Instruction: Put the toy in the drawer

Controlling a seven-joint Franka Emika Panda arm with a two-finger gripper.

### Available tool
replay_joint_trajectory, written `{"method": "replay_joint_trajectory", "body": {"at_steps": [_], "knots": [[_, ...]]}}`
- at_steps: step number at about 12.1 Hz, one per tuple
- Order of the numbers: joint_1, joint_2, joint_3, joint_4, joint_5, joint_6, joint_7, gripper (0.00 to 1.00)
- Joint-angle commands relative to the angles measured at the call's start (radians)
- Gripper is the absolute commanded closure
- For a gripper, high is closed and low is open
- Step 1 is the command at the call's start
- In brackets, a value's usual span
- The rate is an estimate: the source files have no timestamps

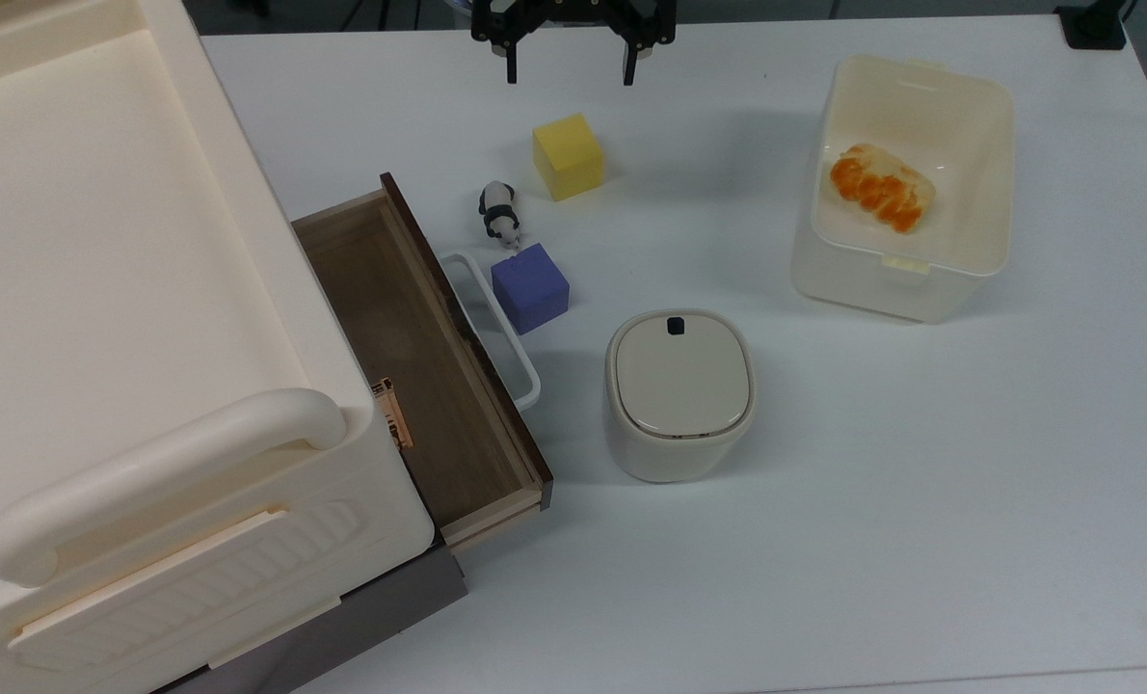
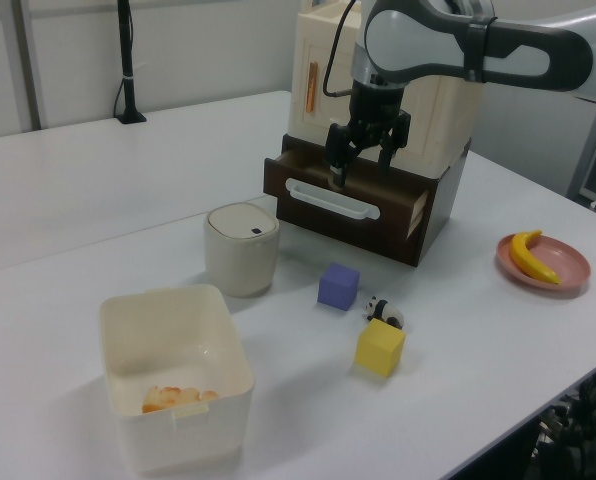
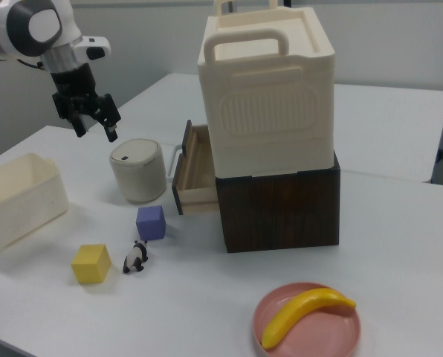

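The toy, a tiny black-and-white panda (image 1: pixel 500 214), lies on the white table between a yellow cube (image 1: pixel 567 156) and a purple cube (image 1: pixel 530 287); it also shows as the panda (image 2: pixel 384 314) and the panda (image 3: pixel 136 258). The brown wooden drawer (image 1: pixel 390 308) stands pulled out of the cream cabinet, its dark front and white loop handle (image 2: pixel 333 197) facing the cubes. My gripper (image 1: pixel 570 77) hangs open and empty above the table, beyond the yellow cube at the top view's top edge. In the right view the gripper (image 3: pixel 96 134) is up at the left, well above the toy.
A cream lidded container (image 1: pixel 680 390) stands just right of the drawer front in the top view. A white tub (image 1: pixel 882 284) holding orange food sits at the top view's right. A banana on a pink plate (image 3: pixel 307 312) lies in front of the cabinet (image 3: pixel 270 89) in the right view.
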Motion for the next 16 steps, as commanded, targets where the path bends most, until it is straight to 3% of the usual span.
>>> {"method": "replay_joint_trajectory", "body": {"at_steps": [1, 16], "knots": [[0.014, 0.004, -0.013, 0.006, -0.031, -0.006, -0.031, 0.00], [0.011, 0.003, -0.013, -0.022, -0.033, 0.005, -0.030, 0.00]]}}
